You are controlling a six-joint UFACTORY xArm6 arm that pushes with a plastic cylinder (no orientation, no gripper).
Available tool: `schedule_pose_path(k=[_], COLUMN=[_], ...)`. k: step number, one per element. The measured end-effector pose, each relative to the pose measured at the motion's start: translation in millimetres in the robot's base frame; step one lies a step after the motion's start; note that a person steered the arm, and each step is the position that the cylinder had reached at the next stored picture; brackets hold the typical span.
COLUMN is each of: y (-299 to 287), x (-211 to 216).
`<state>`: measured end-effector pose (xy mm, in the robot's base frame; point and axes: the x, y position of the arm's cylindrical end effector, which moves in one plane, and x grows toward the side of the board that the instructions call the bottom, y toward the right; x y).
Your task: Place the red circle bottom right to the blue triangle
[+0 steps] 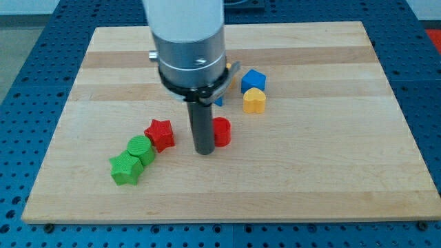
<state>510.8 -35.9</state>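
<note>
Nearest the view's bottom: green star (125, 169), with a green round-ish block (141, 149) touching it up-right, then a red star (160, 133) touching that. All sit on the wooden tabletop (331, 179), left of centre.

My tip (204, 152) is down on the tabletop, just right of the red star, and pressed against the left side of the red circle (221, 131). Contact looks made or near enough; the rod covers the circle's left edge, so can't confirm fully.

No claw on this rig, only a straight rod, so nothing opens, closes or holds anything. It only pushes.

Blue triangle (219, 98): mostly hidden behind the arm housing, only a sliver of blue showing just above the red circle, toward the view's top. Shape cannot be made out from this. Further to the view's right: blue block (253, 80) with a yellow block (253, 100) touching below it, yellow looks heart-like.

Key relation: red circle lies directly to the view's right of my tip, so a push goes rightward. Circle sits roughly below the blue sliver; judged, it needs a bit more shift to the view's right to read as bottom right. Risk: pushing too far toward the yellow block.
</note>
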Motion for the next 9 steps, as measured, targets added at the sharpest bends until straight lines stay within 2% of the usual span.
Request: schedule_pose_path(k=[3, 5, 7, 9], y=[37, 41, 83, 87], x=[-6, -26, -27, -39])
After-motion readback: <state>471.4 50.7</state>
